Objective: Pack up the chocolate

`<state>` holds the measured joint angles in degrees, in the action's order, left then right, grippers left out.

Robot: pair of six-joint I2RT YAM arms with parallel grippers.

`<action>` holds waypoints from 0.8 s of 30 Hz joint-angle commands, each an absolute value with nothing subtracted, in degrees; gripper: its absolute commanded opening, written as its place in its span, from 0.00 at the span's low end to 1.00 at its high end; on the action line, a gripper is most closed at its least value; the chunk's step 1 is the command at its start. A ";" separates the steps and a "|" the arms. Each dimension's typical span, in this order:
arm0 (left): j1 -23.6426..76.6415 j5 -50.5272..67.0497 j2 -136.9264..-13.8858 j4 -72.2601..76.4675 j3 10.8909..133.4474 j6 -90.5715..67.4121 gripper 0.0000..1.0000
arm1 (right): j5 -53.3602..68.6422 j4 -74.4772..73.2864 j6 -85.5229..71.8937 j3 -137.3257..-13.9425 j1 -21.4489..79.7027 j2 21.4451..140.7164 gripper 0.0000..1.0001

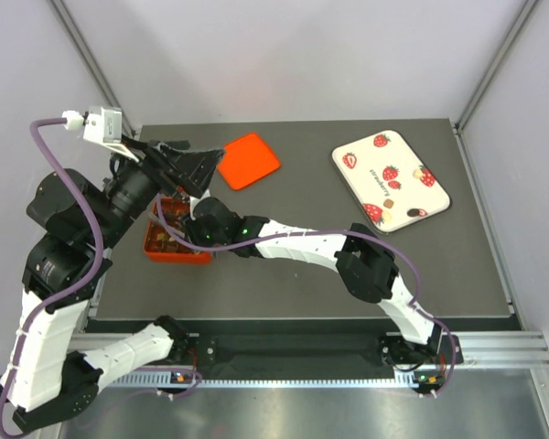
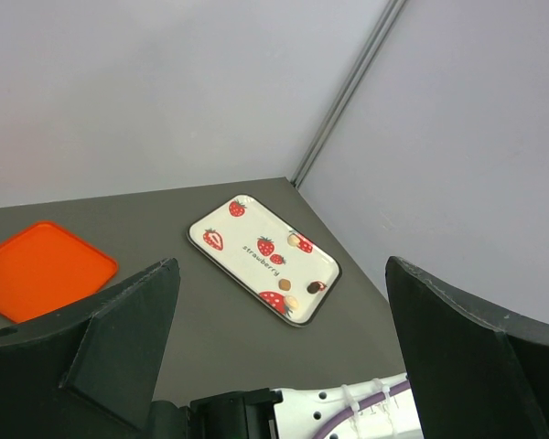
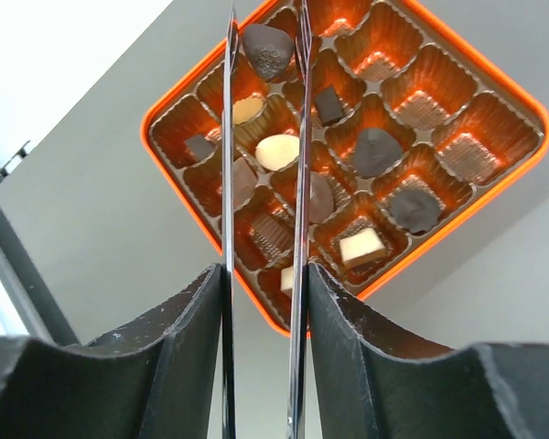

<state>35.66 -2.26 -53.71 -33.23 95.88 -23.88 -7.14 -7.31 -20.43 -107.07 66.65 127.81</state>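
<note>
Reaching across, top view, right claw (image 1: 185,224) hangs over the orange box (image 1: 169,257); left wrist: left claw (image 2: 282,270) spread empty, four chocolates (image 2: 285,284) left on strawberry tray (image 2: 247,224) ahead; right wrist: claw clamped on dark chocolate (image 3: 267,50), box below over half filled.

- "strawberry", in small dark letters, runs along the middle of the white tray (image 2: 221,230) among red berry prints, ahead of the left hand (image 2: 282,270).
- From above, that line is still readable.

From above, the orange box (image 1: 154,247) is mostly covered; the chocolate (image 1: 167,240) inside barely shows
</note>
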 commanded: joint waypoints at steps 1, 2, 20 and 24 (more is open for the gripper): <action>35.51 -2.29 -53.35 -31.02 95.63 -23.64 0.99 | -8.96 -5.10 -18.90 -110.13 67.41 128.06 0.41; 35.51 -2.29 -53.26 -31.03 95.62 -23.64 0.99 | -9.23 -5.18 -18.55 -110.21 67.41 127.80 0.41; 35.51 -3.34 -55.19 -32.61 96.68 -24.00 0.99 | -19.68 2.46 -11.86 -92.94 65.66 110.85 0.38; 35.42 -3.43 -56.51 -32.70 96.15 -23.91 0.99 | -23.02 3.34 -13.09 -81.68 62.76 101.62 0.37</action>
<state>35.66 -2.85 -55.40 -33.58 95.88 -24.08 -18.33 -1.93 -12.99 -85.82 65.39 110.89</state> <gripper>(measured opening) 0.991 0.381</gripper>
